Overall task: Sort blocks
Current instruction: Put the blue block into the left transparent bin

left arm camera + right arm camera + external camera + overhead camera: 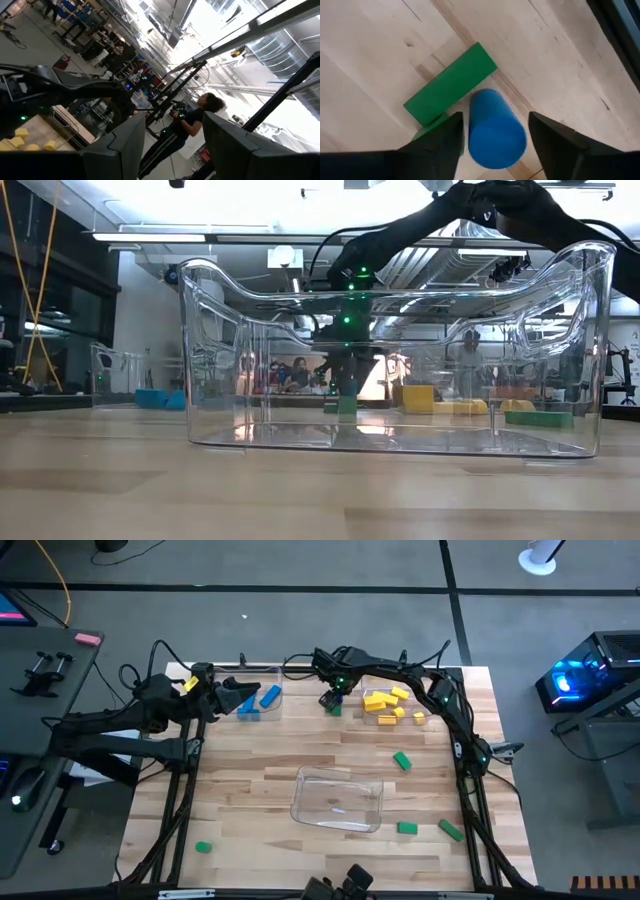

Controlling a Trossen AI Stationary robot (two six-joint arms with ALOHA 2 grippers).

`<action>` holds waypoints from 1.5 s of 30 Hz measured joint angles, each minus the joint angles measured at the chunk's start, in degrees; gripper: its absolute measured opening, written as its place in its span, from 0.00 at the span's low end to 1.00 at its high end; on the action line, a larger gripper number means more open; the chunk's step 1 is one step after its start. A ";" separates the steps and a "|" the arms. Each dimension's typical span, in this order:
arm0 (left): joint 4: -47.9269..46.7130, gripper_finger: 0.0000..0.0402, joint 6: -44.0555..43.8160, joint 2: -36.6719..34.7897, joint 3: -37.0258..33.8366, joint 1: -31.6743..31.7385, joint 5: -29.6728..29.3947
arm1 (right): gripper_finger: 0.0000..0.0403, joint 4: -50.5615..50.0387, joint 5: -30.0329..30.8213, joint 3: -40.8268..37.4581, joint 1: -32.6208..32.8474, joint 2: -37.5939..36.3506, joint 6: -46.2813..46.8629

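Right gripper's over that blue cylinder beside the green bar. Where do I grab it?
Take the blue cylinder across its round sides, straight down from above. The right gripper is open and already straddles it. Watch the finger nearest the green bar, which is close to the cylinder.

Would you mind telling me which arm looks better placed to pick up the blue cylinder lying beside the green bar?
Probably the right. The right gripper hangs open directly over the blue cylinder, which lies between its fingers beside the green bar. The left gripper is open too, but points out into the room.
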 joint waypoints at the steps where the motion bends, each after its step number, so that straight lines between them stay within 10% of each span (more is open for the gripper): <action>1: 0.02 0.46 0.00 -0.02 0.00 0.01 0.00 | 0.52 -0.01 0.17 0.00 0.02 0.01 0.01; 7: 0.04 0.46 -0.03 -0.02 0.00 -0.01 0.00 | 0.32 -2.19 -0.25 0.07 -0.01 0.01 -1.79; 15: 0.09 0.46 0.02 -0.04 0.00 -0.01 0.00 | 0.31 -7.26 0.50 8.35 -0.11 -0.55 -3.30; 30: -0.01 0.46 0.08 -0.04 0.00 -0.03 0.00 | 0.31 27.67 -15.56 11.98 8.39 -1.18 16.25; 45: -0.07 0.46 -1.82 -0.04 0.00 -0.03 3.78 | 0.76 40.36 -13.87 12.73 7.10 -0.81 18.57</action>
